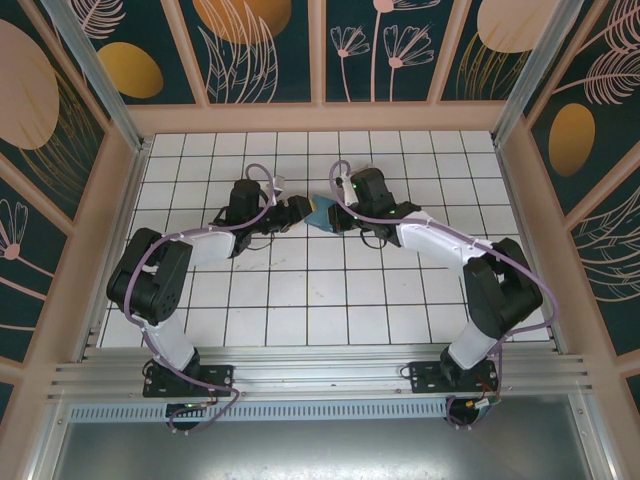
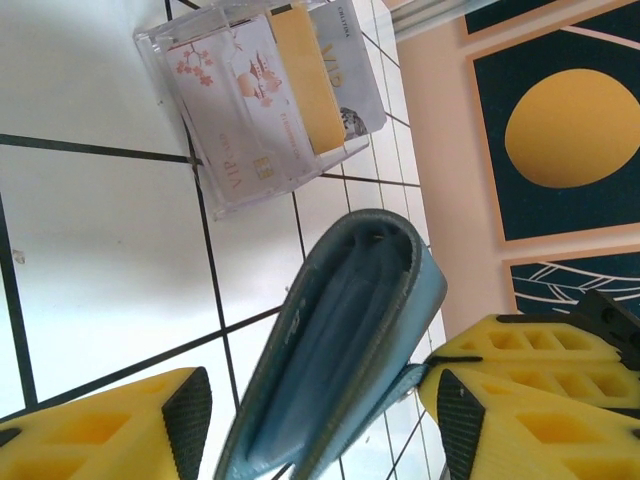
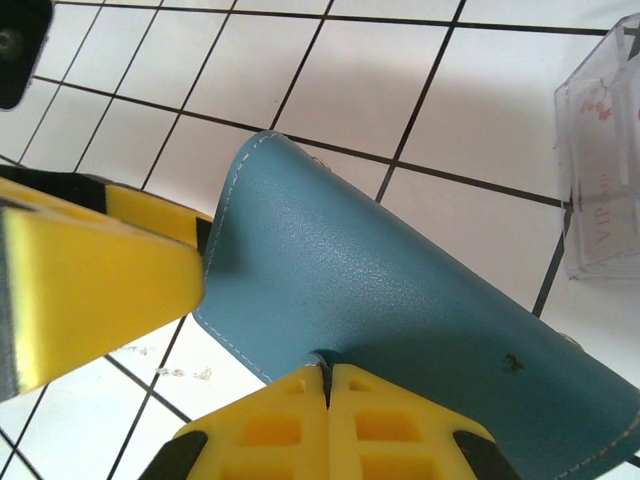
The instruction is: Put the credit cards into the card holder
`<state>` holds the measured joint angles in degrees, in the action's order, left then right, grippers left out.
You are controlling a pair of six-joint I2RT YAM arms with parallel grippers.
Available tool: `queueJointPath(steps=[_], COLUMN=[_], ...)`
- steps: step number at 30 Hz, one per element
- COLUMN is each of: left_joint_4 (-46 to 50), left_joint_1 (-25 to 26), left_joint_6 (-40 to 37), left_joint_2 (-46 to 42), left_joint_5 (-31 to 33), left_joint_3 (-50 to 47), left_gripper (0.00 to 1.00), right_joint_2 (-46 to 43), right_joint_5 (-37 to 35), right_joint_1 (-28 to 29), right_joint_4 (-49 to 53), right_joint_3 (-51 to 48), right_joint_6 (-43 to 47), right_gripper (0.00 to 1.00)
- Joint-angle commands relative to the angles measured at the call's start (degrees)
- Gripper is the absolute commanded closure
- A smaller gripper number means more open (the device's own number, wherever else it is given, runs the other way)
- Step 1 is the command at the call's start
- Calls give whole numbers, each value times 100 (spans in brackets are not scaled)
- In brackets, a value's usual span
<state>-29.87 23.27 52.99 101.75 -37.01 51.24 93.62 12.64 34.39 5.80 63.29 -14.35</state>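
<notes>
1. Cards [image 2: 265,95]: all of them sit in a clear plastic box [image 2: 225,190] on the table [image 2: 90,250], with the gold one among the pale ones. None is in the wallet as far as the views show.
2. Wallet [image 3: 400,290]: it is at mid-table between the two arms, near the box, and looks held off the tiles. It is folded into a narrow U with the leaves slightly apart (the pockets are not visible from these angles).
3. Right gripper [image 3: 328,382]: its fingers are pressed together on one edge of the wallet, so it is the one holding it.
4. Left gripper [image 2: 322,405]: its jaws are apart with one pad on each side of the wallet. There is a clear gap on the left pad's side, so it has no grip yet.
5. Progress: early, by my read.
   - Done: the wallet is picked up and held between the arms.
   - Left: open and steady the wallet, take each card out of the box, and slide it into a pocket. That is the whole card part of the task.
</notes>
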Motion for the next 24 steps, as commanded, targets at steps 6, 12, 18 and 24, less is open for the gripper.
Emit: queueJointPath(steps=[6, 12, 18, 24], left_joint_4=[-563, -617, -366, -551], left_joint_1=[18, 20, -19, -97], left_joint_6=[261, 256, 216, 361], left_joint_2=[102, 154, 222, 345], left_joint_5=[-35, -78, 102, 30], left_joint_3=[123, 251, 339, 247], left_gripper=[61, 92, 100, 100], right_joint_2=[-311, -397, -507, -581], right_joint_5=[900, 1226, 1518, 1636], right_joint_1=[-275, -273, -275, -269], right_joint_4=[-413, -502, -628, -592], right_joint_3=[-132, -182, -342, -357], right_joint_6=[-205, -216, -253, -147], right_gripper=[100, 100, 100, 100])
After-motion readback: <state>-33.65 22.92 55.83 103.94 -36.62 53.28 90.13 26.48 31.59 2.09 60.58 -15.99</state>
